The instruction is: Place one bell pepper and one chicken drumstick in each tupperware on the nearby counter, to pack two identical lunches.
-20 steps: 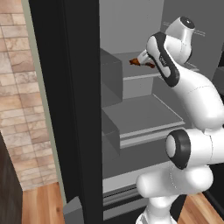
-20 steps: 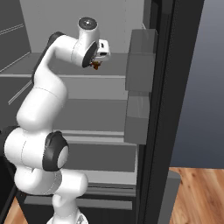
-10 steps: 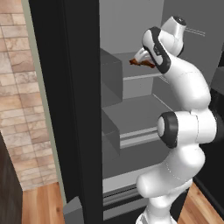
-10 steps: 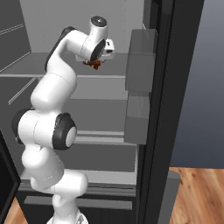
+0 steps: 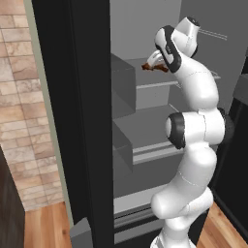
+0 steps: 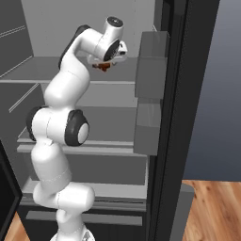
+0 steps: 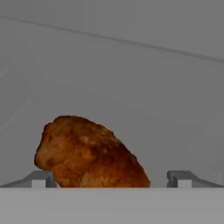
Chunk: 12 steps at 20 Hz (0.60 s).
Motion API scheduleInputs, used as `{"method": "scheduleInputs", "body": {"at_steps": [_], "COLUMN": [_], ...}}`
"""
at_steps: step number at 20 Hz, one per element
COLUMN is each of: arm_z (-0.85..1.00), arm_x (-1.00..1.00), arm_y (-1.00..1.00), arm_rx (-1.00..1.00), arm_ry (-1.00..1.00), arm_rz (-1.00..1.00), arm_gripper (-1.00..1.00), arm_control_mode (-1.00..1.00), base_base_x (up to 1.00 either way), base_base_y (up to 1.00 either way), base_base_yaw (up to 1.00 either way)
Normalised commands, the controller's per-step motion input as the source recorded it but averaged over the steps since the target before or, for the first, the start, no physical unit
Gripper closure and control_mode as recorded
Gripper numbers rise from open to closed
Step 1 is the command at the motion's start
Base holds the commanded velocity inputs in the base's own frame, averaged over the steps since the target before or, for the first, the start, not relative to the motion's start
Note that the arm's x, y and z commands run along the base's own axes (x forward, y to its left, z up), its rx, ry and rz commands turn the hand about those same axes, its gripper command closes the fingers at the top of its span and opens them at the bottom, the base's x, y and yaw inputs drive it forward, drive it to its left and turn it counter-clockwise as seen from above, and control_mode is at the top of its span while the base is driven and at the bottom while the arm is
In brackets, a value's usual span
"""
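Note:
A dark reddish-brown chicken drumstick lies on an upper grey shelf of the open fridge. My gripper is open and reaches in over it. The drumstick sits between the two fingertips, closer to the left one, and no pad visibly touches it. From the left base view the drumstick shows just under the hand, with the gripper above it. In the right base view the drumstick peeks out below the gripper.
The black fridge door stands open at the left, with grey door bins on the right side. More grey shelves lie below the hand. A brick wall and wood floor flank the fridge.
The arm has straightened, its elbow rising from low and bent to nearly upright. The hand stayed over the drumstick on the shelf. The jaws remain open.

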Motion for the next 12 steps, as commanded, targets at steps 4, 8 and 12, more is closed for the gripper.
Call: {"method": "scheduleInputs", "body": {"at_steps": [4, 8, 12], "arm_z": [-0.58, -0.85, -0.97], "arm_x": [0.04, -0.33, -0.38], "arm_y": [0.0, 0.07, 0.21], "arm_rx": [-0.12, -0.19, -0.23], "arm_ry": [0.0, -0.05, -0.15], "arm_rz": [0.07, 0.05, 0.0], "arm_gripper": [-1.0, -1.0, -1.0], "arm_control_mode": [-1.0, -1.0, -1.0], "base_base_x": [0.0, 0.0, 0.0], "base_base_y": [0.0, 0.0, 0.0], "base_base_yaw": [0.0, 0.0, 0.0]}}
